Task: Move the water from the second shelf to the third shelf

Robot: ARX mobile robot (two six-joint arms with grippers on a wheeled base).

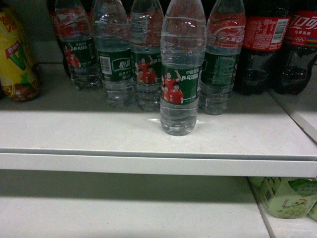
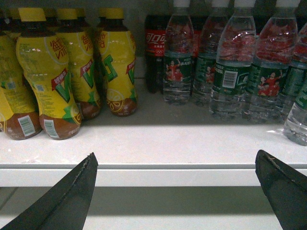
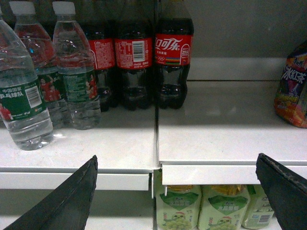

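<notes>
Clear ribbed plastic, green label: from the head camera I see the water (image 1: 179, 74) standing upright on the white shelf (image 1: 148, 144), just ahead of its row of matching bottles (image 1: 116, 54). On my left wrist camera, the left gripper (image 2: 177, 191) has its fingers spread wide below the shelf's front edge. Right wrist camera: the right gripper (image 3: 180, 191) is likewise spread, cola bottles (image 3: 144, 52) behind the edge.

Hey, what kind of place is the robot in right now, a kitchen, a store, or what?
Most likely a shop's drinks aisle, or a mock-up of one. White shelves hold rows of identical water bottles, cola bottles and yellow drink bottles, grouped by product, with more drinks on the shelf below.
</notes>
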